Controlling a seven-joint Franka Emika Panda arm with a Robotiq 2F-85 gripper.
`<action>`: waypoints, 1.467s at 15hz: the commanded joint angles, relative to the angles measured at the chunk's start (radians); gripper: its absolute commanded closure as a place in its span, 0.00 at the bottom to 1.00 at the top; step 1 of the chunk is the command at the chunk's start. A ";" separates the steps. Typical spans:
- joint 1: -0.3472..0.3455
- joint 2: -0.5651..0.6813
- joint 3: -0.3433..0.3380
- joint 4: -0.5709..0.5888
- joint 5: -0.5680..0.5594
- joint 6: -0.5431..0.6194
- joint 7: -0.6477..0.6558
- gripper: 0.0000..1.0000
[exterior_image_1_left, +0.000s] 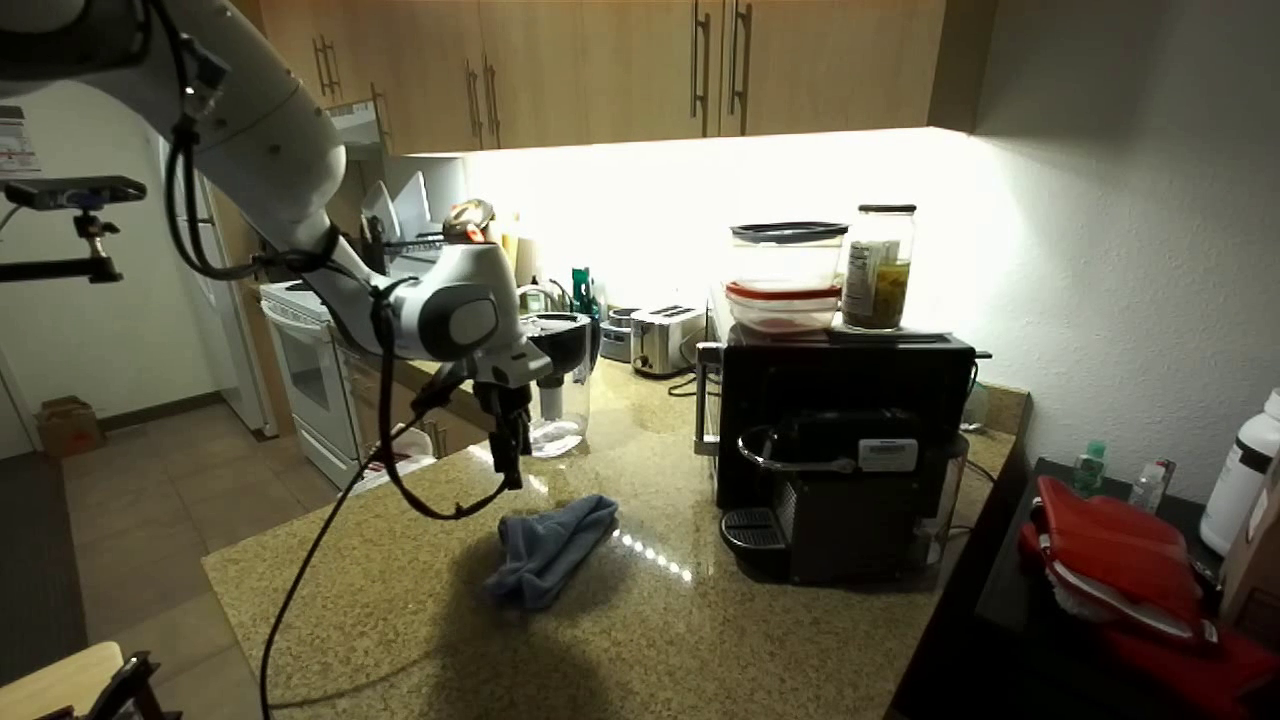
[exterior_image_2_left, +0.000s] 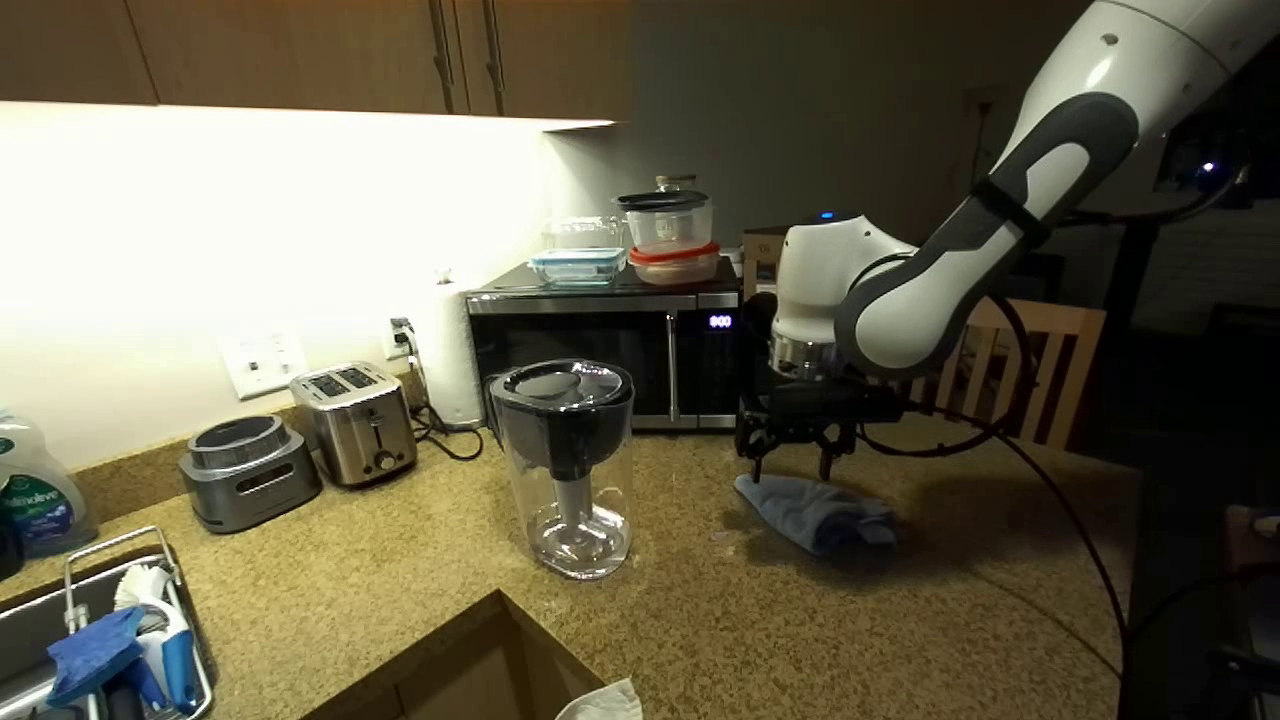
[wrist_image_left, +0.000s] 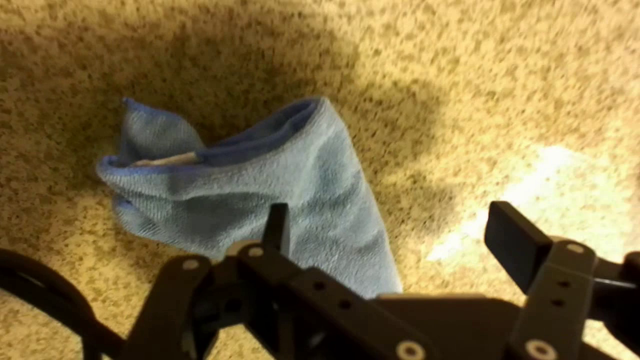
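A crumpled blue-grey cloth lies on the speckled counter in both exterior views. In the wrist view the cloth has a folded, raised edge with a pale tag on it. My gripper is open and empty, pointing down, in the wrist view and both exterior views. In the wrist view its left finger overlaps the cloth and its right finger is over the counter to the right. The fingertips are well above the cloth; neither touches it.
A clear water pitcher with a black top stands near the gripper. A microwave bears plastic containers. A black coffee machine stands beside it. A toaster and sink are farther along. A cable hangs from the arm.
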 joint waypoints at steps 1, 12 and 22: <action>-0.017 -0.011 0.105 -0.024 0.102 -0.025 -0.162 0.00; 0.005 -0.106 0.105 -0.082 0.057 -0.222 -0.486 0.00; -0.108 -0.346 0.069 -0.247 0.063 -0.278 -0.876 0.00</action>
